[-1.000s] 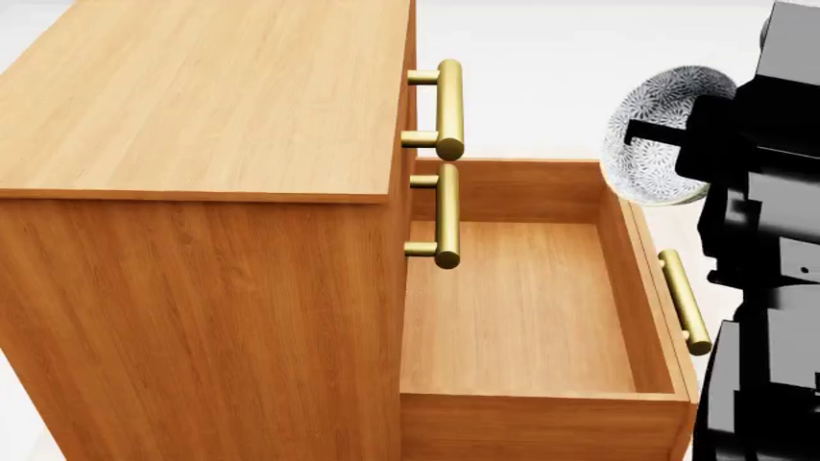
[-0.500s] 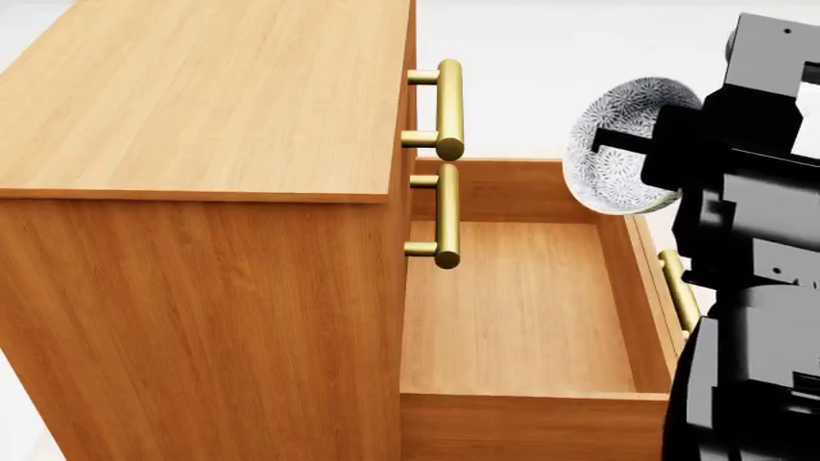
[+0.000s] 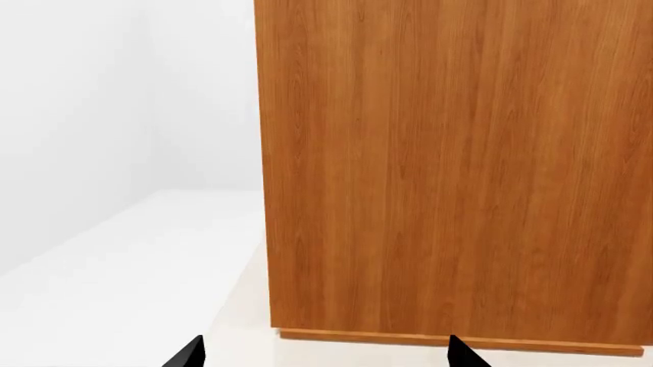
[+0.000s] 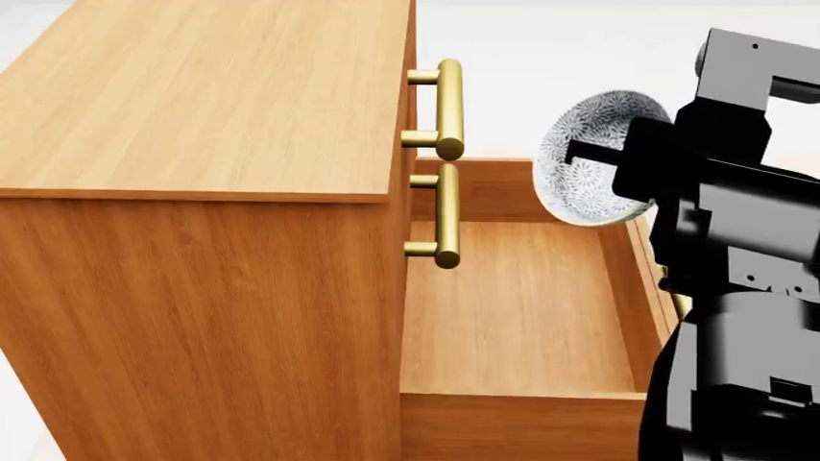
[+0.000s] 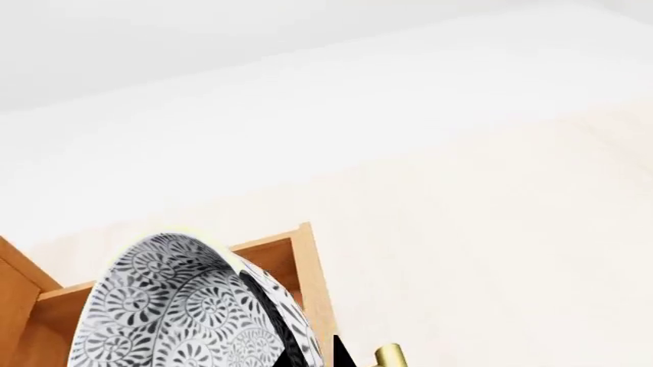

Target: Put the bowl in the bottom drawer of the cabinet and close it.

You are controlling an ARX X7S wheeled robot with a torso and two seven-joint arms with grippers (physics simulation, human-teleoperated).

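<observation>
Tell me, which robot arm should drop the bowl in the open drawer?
The right one. Its gripper is shut on the bowl, tilted on its side over the far corner of the open bottom drawer. The left gripper is open and empty, facing the cabinet side.

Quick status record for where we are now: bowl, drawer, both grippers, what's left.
bowl: the bowl, tilted on its side, held above the far right corner of the drawer
drawer: the bottom drawer pulled open, nothing inside
cabinet: the cabinet, upper two drawers shut
right gripper: the right gripper clamped on the bowl's rim
left gripper: the left gripper open, facing the cabinet's side
remaining: release bowl, close drawer
</observation>
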